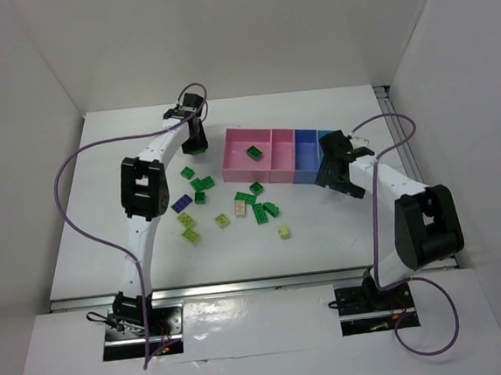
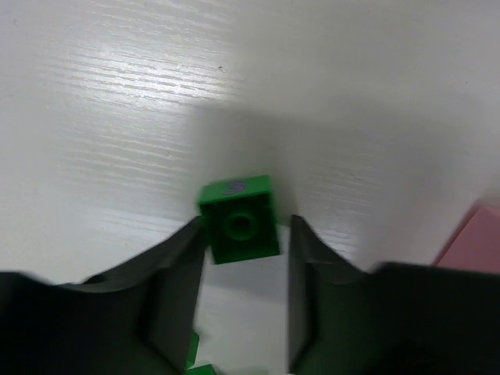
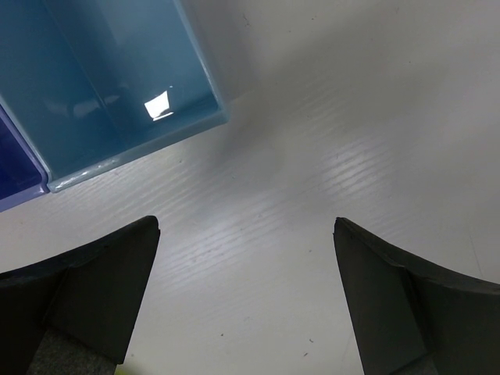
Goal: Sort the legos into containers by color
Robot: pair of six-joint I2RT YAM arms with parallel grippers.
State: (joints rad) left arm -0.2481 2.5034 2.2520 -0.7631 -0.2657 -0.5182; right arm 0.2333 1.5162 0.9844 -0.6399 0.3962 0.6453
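A green brick point(image 2: 238, 220) was framed near the pink bin point(image 2: 478, 238) between the narrowly parted fingers point(image 2: 176, 285) of the left claw point(image 2: 247, 222), a firm grip not being discernible; the right claw point(image 3: 246, 225) was spread wide, empty, beside the light blue bin point(image 3: 141, 155).

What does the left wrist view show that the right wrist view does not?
Left wrist only: a green lego between the fingers, and a pink bin corner at the right edge. Right wrist only: the light blue bin, empty where visible, and a sliver of the blue bin. Both: white table and dark fingers at the bottom.
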